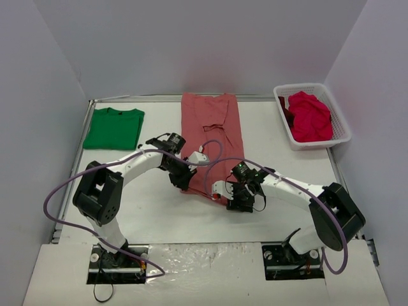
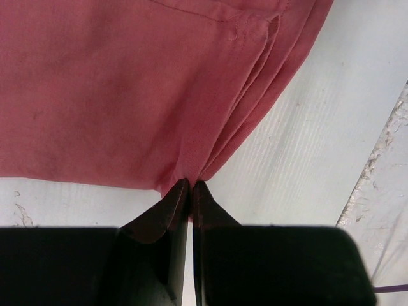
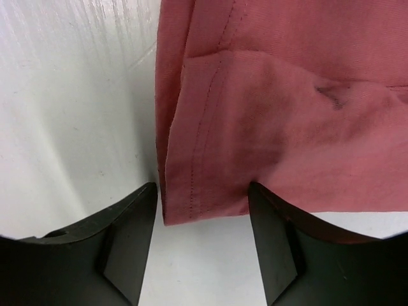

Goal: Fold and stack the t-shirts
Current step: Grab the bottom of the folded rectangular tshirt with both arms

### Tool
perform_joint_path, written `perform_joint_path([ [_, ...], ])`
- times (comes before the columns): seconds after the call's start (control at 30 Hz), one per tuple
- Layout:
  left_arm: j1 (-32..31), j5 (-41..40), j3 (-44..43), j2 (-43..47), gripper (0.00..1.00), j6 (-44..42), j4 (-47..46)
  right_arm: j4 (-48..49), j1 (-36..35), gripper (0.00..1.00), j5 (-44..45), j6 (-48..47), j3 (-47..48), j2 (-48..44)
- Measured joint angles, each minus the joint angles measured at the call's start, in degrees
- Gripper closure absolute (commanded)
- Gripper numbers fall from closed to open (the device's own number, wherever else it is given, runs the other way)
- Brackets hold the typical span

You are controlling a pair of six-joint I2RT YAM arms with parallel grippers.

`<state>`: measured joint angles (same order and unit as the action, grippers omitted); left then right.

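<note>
A salmon-pink t-shirt lies as a long folded strip in the middle of the table. My left gripper is shut on its near left corner, the hem pinched between the tips. My right gripper is open at the near right corner, and the shirt's hem lies between the fingers. A folded green t-shirt lies flat at the back left. Crimson t-shirts are bunched in the basket at the back right.
A white lattice basket stands at the back right by the wall. The table's raised edges run along the left and right. Purple cables loop from both arms over the near table.
</note>
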<state>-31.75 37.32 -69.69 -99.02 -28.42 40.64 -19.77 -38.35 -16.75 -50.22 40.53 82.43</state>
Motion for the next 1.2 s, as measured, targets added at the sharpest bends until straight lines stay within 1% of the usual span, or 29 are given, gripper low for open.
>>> perform_joint_path([
  [0.1, 0.0, 0.24, 0.0, 0.0, 0.98, 0.0, 0.02, -0.13, 0.0, 0.5, -0.17, 0.68, 0.26, 0.5],
  [0.13, 0.0, 0.26, 0.0, 0.0, 0.98, 0.0, 0.04, -0.24, 0.0, 0.55, -0.22, 0.74, 0.48, 0.76],
  [0.2, 0.0, 0.37, 0.0, 0.0, 0.98, 0.0, 0.09, -0.39, 0.0, 0.6, -0.44, 1.18, 1.03, 1.46],
  [0.33, 0.0, 0.42, 0.07, 0.0, 0.98, 0.0, 0.09, -0.2, 0.0, 0.79, -0.42, 2.01, 1.64, 2.16],
  [0.4, 0.0, 0.44, 0.15, 0.0, 0.98, 0.0, 0.04, 0.11, 0.0, 0.85, -0.15, 2.19, 1.66, 2.16],
  [0.43, 0.0, 0.48, 0.17, 0.0, 0.98, 0.0, 0.09, 0.26, 0.0, 0.9, 0.02, 2.16, 1.66, 2.16],
  [0.5, 0.11, 0.79, 0.17, 0.0, 0.98, 0.02, 0.07, 0.37, 0.0, 0.96, 0.26, 2.21, 1.73, 2.12],
  [0.6, 0.44, 1.07, 0.17, 0.02, 0.98, 0.07, 0.07, -0.81, 0.0, 1.0, 0.24, 2.23, 2.05, 1.81],
  [0.7, 0.76, 1.46, 0.17, 0.13, 0.98, 0.0, 0.35, -4.17, 0.0, 1.0, -0.2, 2.36, 3.19, 0.07],
  [0.87, 0.87, 2.36, 0.17, 2.21, 0.98, -1.46, 2.69, -10.86, 0.07, 1.0, -0.72, 2.4, 7.82, -3.89],
  [1.0, 1.03, 3.3, -0.07, 4.76, 0.98, -3.34, 5.73, -16.5, 0.76, 1.0, -2.54, 2.36, 12.11, -5.62],
  [1.2, 1.03, 5.38, -1.99, 6.25, 0.98, -6.43, 12.59, -23.65, 1.29, 1.0, -5.86, 1.99, 17.35, -6.56],
])
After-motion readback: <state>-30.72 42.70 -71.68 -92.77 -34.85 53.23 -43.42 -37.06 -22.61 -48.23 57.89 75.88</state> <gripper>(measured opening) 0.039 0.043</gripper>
